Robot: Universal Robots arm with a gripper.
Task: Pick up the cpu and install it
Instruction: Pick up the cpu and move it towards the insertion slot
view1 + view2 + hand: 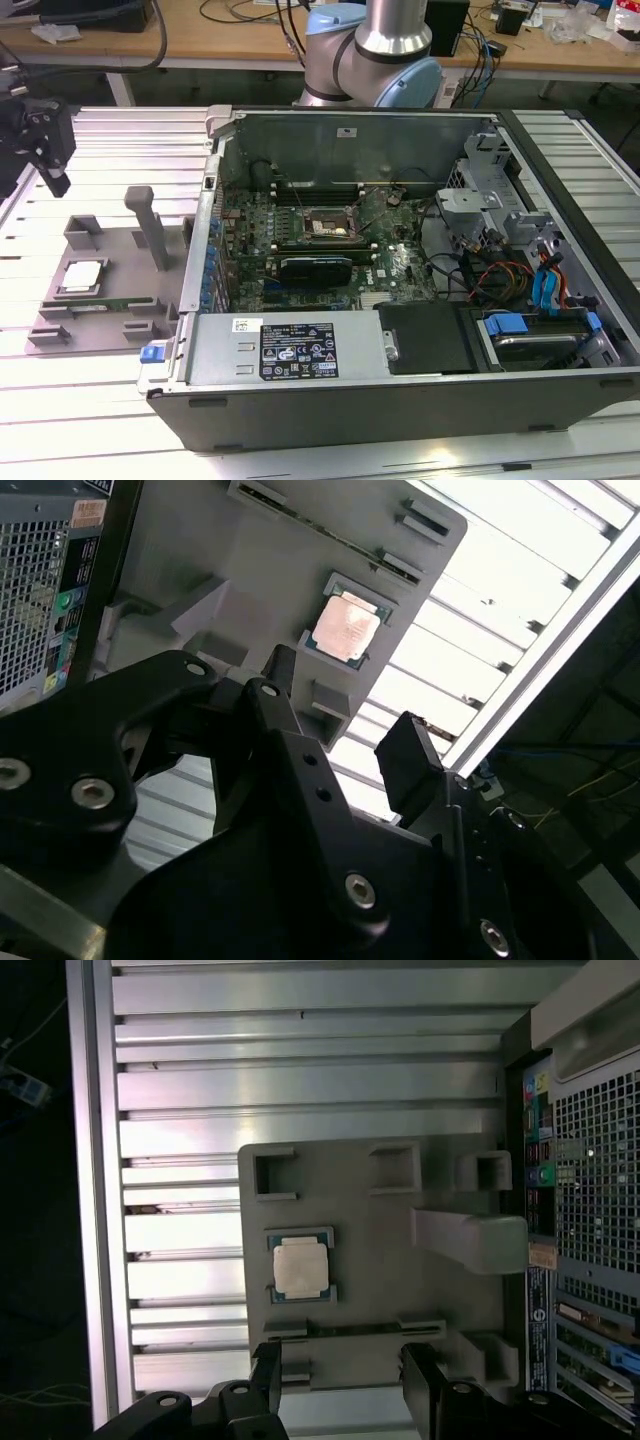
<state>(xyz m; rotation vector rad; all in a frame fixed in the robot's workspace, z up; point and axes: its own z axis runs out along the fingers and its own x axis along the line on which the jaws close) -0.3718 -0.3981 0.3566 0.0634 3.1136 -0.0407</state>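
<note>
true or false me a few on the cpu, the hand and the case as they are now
1. The cpu lies on the grey tray. True.
2. The hand grips the cpu. False: it is open, empty and clear of the cpu.
3. The tray is inside the case. False: it lies on the table beside the case, at the exterior view's left.
4. The case is open, with its board showing. True.
</note>
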